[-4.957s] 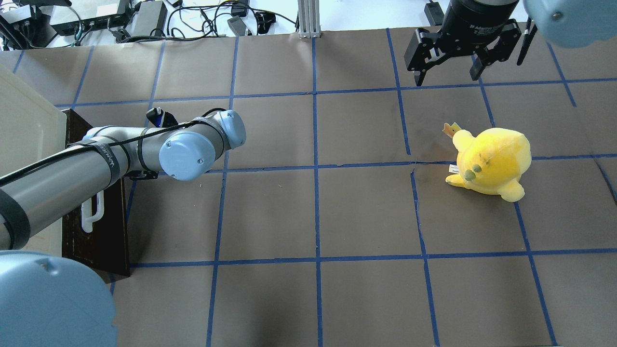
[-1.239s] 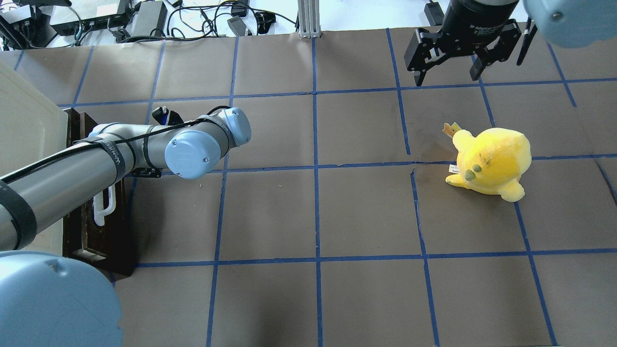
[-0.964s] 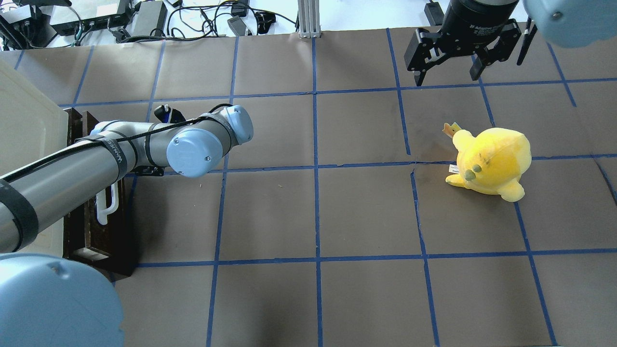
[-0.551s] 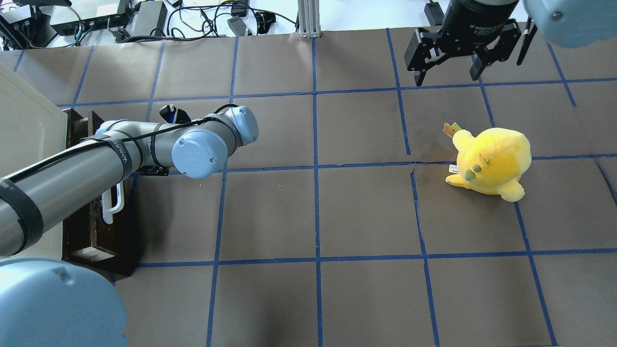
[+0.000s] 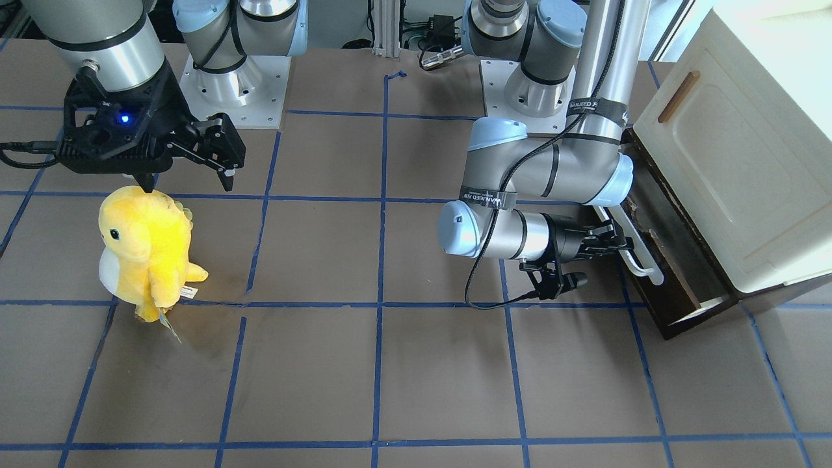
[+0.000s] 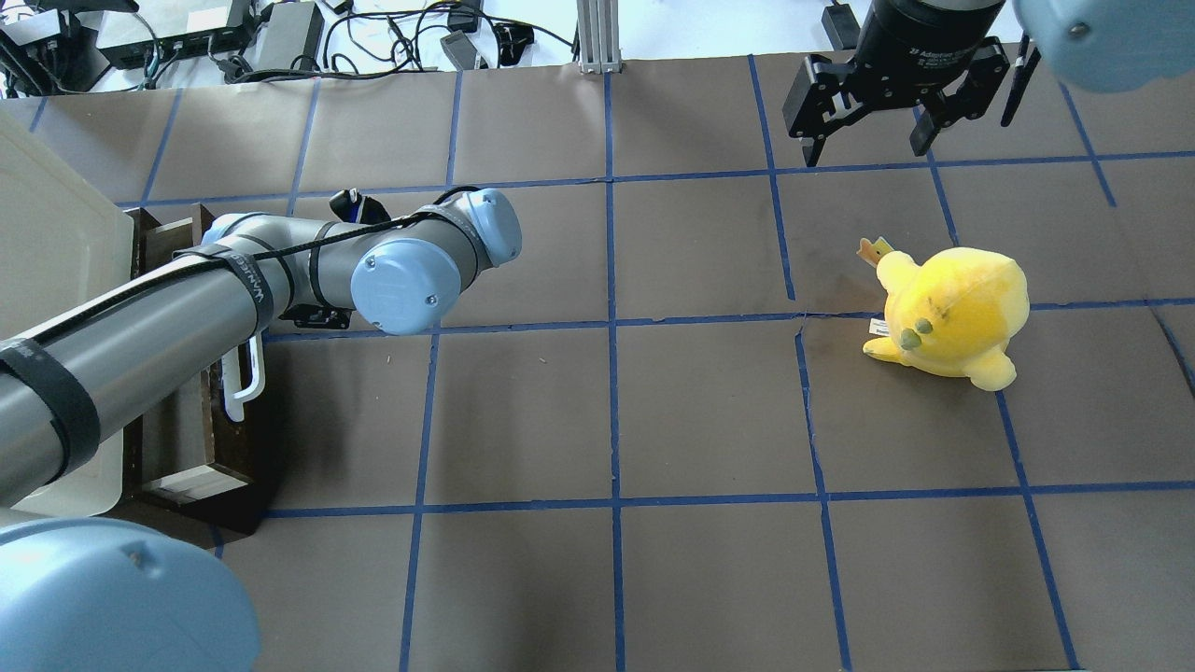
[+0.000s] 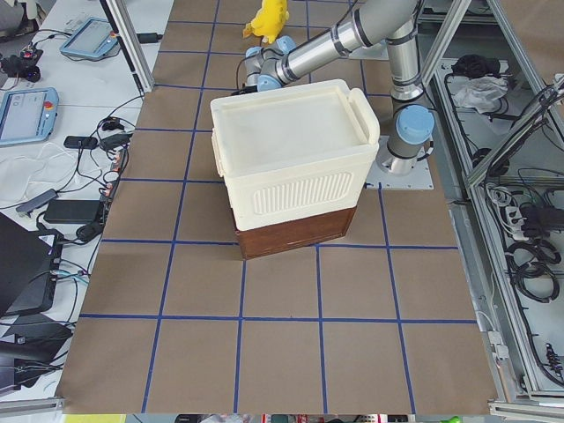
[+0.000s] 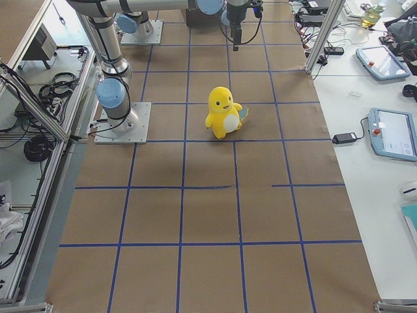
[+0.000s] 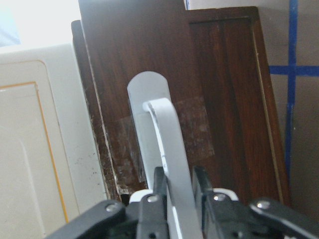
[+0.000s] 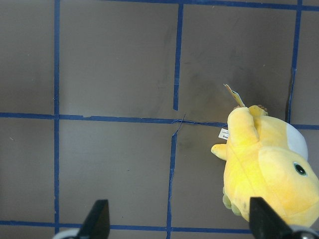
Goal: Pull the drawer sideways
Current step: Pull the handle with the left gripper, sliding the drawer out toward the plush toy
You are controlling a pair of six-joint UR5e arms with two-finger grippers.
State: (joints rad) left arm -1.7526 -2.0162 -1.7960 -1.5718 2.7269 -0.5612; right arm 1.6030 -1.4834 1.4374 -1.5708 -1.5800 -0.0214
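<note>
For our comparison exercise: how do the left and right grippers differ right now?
The left gripper has its jaws shut on the handle; the right gripper has its jaws open, holding nothing. The left lies sideways, low at the drawer; the right points down, raised, beside the toy. Both are black, two-fingered.

Bench (image 6: 709,411): flat top under brown paper, blue tape grid (image 6: 611,322) marking large squares, small tear in paper (image 6: 801,336).
Overhead view, 12 o'clock: silver aluminium post (image 6: 597,37) at bench far edge. White surface behind carries black power bricks and tangled cables (image 6: 280,37).
Right-end view, 3 o'clock: white side table (image 8: 365,111) with grey tablet pendants (image 8: 394,134).
Left-end view, 9 o'clock: same white table (image 7: 66,79). 3 o'clock: black cable coils (image 7: 529,256).
Light bright, even; shadows soft.
</note>
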